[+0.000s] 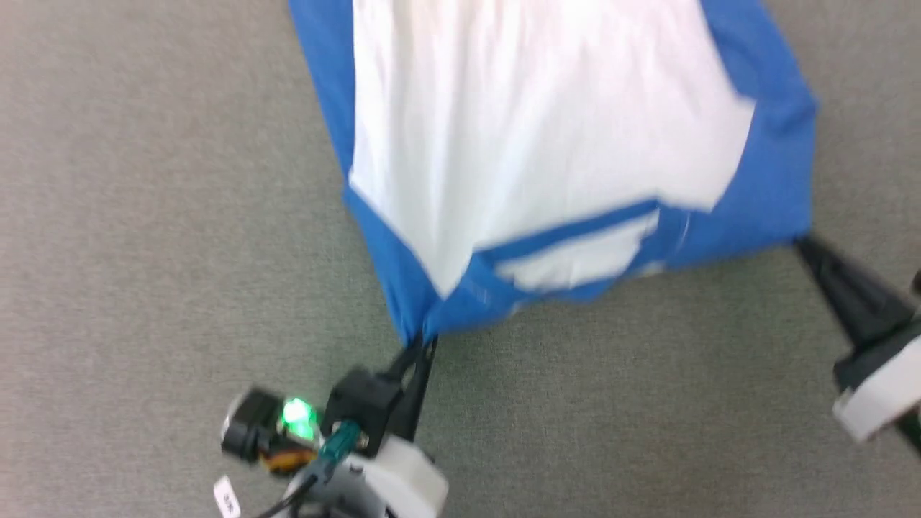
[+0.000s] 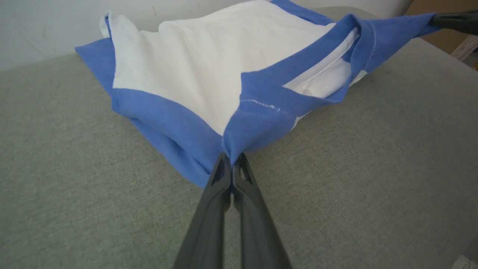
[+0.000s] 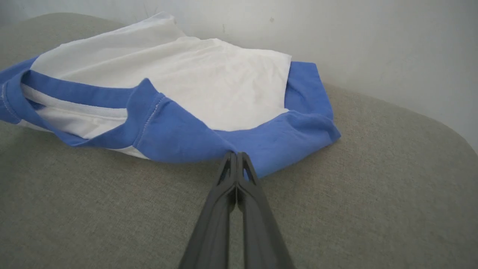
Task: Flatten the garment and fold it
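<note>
Well, left hand (image 2: 232,161) and right hand (image 3: 236,157) each clamp a blue corner of the shirt (image 1: 532,129), its far end cut off.

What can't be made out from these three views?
Head view: far end of the garment is cut off by the top edge; the whole picture is motion-blurred, so stitching and wrinkles are unreadable.
Head view: right tool body is cut by the right edge.
Left wrist view: how many layers the left tool pinches; the blue fabric covers the tips.
Both wrist views: the garment's underside, hidden by its top layer.
</note>
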